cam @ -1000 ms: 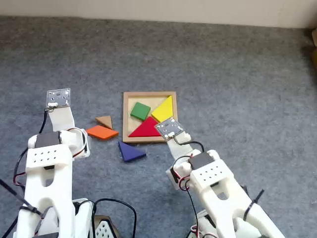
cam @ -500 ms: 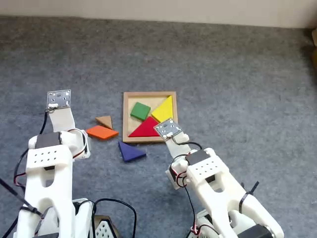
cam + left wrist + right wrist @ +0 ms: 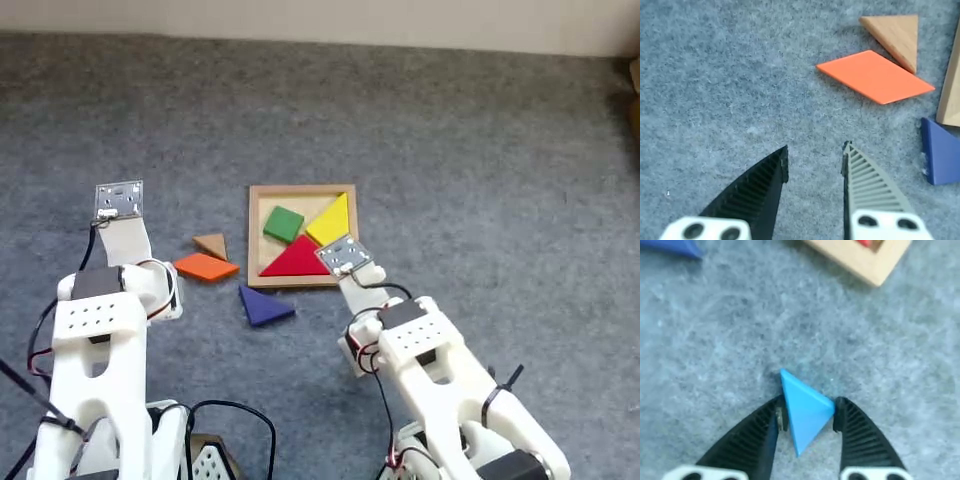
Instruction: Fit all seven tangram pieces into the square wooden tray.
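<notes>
The square wooden tray (image 3: 253, 240) holds a green square (image 3: 283, 223), a yellow triangle (image 3: 333, 222) and a red triangle (image 3: 296, 258). On the carpet to its left lie a tan triangle (image 3: 212, 245) and an orange parallelogram (image 3: 206, 267), and in front of its near left corner a dark blue triangle (image 3: 264, 306). My right gripper (image 3: 807, 412) is shut on a light blue triangle (image 3: 805, 402) that rests on the carpet just off a tray corner (image 3: 860, 257). My left gripper (image 3: 815, 150) stands open over bare carpet, a short way from the orange parallelogram (image 3: 875, 76) and the tan triangle (image 3: 895, 35).
Grey carpet covers the whole work area, with open floor beyond the tray and to its right. The right arm (image 3: 400, 335) hangs over the tray's near right corner. The left arm (image 3: 105, 290) stands left of the loose pieces.
The right arm has shifted slightly near the tray's corner. The left arm and the loose pieces have not moved.
</notes>
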Robot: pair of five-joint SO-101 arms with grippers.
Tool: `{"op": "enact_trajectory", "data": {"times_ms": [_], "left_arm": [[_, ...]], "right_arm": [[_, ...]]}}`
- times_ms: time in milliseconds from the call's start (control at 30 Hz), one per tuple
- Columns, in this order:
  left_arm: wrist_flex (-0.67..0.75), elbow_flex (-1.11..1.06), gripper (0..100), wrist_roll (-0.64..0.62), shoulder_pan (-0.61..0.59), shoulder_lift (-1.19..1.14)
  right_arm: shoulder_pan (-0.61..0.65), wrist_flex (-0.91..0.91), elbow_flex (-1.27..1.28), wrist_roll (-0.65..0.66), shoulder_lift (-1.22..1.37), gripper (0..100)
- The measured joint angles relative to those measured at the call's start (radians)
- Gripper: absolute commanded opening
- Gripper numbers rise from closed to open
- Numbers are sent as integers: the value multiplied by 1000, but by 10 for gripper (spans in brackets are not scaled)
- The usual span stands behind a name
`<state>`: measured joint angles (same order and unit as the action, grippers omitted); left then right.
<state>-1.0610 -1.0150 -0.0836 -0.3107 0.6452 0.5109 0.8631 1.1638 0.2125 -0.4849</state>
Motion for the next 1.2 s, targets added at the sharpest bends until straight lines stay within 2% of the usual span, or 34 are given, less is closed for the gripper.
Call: {"op": "enact_trajectory", "data": {"times_ms": [433, 600, 733, 967, 1200], "left_arm": [[0, 0, 179, 0, 0, 0], [0, 0, 178, 0, 0, 0], [0, 0, 178, 0, 0, 0], [0, 0, 177, 0, 0, 0], [0, 0, 176, 0, 0, 0]], "right_arm": [[5, 195, -282, -2, 21, 94], [20, 196, -413, -92, 32, 94], [95, 196, -503, -169, 44, 94], [201, 196, -741, -293, 307, 94], [215, 196, -1034, -436, 612, 94]]}}
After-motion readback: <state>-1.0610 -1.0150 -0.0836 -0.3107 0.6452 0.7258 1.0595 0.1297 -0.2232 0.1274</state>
